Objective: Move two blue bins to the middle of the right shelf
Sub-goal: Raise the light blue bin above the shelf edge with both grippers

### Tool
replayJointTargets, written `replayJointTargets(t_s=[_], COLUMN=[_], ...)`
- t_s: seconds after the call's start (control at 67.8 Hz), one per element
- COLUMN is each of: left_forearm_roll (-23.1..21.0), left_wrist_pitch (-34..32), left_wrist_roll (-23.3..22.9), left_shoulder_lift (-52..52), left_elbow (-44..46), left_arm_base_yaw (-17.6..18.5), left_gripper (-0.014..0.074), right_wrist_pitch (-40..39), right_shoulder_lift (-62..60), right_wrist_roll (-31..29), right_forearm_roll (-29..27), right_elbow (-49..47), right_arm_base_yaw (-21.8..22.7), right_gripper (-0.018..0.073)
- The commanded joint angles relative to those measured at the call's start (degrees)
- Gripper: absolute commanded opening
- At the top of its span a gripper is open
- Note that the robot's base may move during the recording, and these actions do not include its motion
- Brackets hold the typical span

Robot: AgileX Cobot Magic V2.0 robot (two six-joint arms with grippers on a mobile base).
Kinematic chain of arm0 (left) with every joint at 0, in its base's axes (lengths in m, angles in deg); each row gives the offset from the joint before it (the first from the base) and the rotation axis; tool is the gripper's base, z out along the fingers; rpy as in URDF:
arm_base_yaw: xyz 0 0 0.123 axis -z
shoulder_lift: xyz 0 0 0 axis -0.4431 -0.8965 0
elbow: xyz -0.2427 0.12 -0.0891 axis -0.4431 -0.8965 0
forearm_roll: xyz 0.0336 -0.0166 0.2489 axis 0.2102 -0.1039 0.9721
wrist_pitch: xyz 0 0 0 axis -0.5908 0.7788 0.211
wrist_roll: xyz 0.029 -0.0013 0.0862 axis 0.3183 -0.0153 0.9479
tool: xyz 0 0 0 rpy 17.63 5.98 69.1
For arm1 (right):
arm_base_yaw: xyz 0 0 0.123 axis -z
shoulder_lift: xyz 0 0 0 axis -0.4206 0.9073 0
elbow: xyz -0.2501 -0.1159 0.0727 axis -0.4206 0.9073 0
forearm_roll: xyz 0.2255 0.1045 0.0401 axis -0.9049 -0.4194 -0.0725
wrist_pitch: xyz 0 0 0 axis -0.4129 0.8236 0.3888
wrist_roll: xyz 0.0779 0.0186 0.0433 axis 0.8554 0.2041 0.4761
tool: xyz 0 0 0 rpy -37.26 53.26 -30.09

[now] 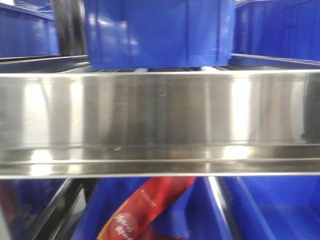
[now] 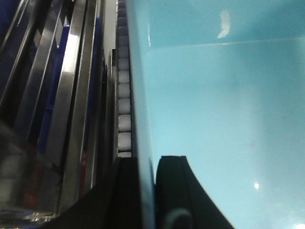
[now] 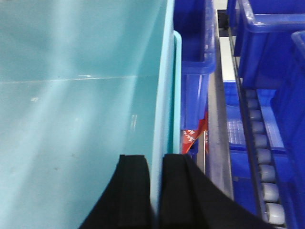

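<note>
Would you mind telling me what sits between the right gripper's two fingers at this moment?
In the right wrist view, the pale blue bin's side wall runs between the right gripper's fingers, which pinch it from either side.

Dark blue bins [image 1: 160, 32] fill steel racks [image 3: 217, 119] with white rollers [image 2: 124, 102]; a red packet [image 1: 145, 207] lies below.

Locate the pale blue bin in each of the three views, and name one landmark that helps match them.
Front view: not in it; only dark blue bins and the steel shelf lip show.
Left wrist view: the pale blue bin fills the right side, its wall between the left gripper fingers.
Right wrist view: the bin fills the left side, clamped by the right gripper.
Shared landmark: the red packet, also at.
</note>
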Motion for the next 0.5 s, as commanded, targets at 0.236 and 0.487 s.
replayJointTargets(t_s=[0.236,0.487], left_forearm_roll=[-0.98,-0.98], left_wrist_pitch=[-5.15,-5.15], left_wrist_roll=[0.0,0.0], left_shoulder_lift=[0.9,0.9], left_elbow=[1.07,1.07], left_arm_base_yaw=[0.5,0.5], left_gripper=[-0.0111,-0.0111], right_wrist_pitch=[-5.67,-5.67], right_shoulder_lift=[-0.4,-0.4], right_wrist_roll=[-0.36,-0.36], right_forearm_roll=[-1.16,-1.16], right_elbow=[-0.63,-0.63], right_arm_base_yaw=[-0.24,-0.24], right_gripper=[-0.0162,-0.0162])
